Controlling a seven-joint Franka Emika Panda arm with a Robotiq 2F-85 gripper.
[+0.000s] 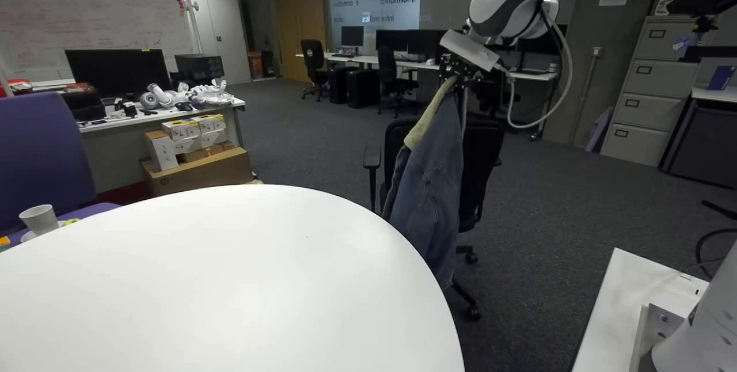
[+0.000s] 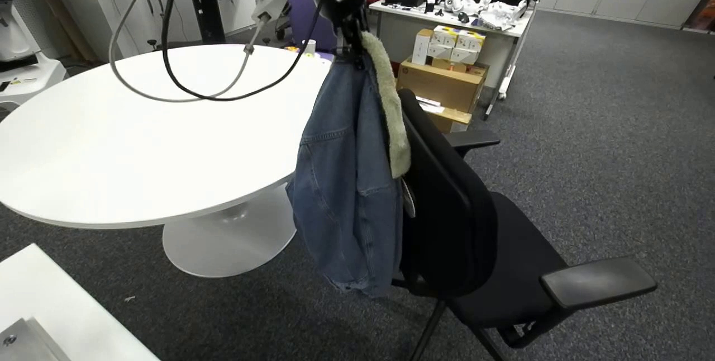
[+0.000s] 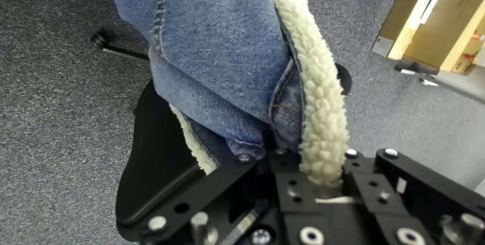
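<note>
My gripper (image 3: 319, 161) pinched a denim jacket (image 3: 223, 47) by its fleece edge (image 3: 322, 97); the rest draped below in loose folds. In both exterior views it hung between a black chair (image 2: 452, 221) and a round table (image 2: 151, 143); whether it touched either, I could not tell. Farther off, boxes (image 1: 198, 170) stood stacked by a desk (image 1: 121, 153) that bore a monitor (image 1: 118, 72).
</note>
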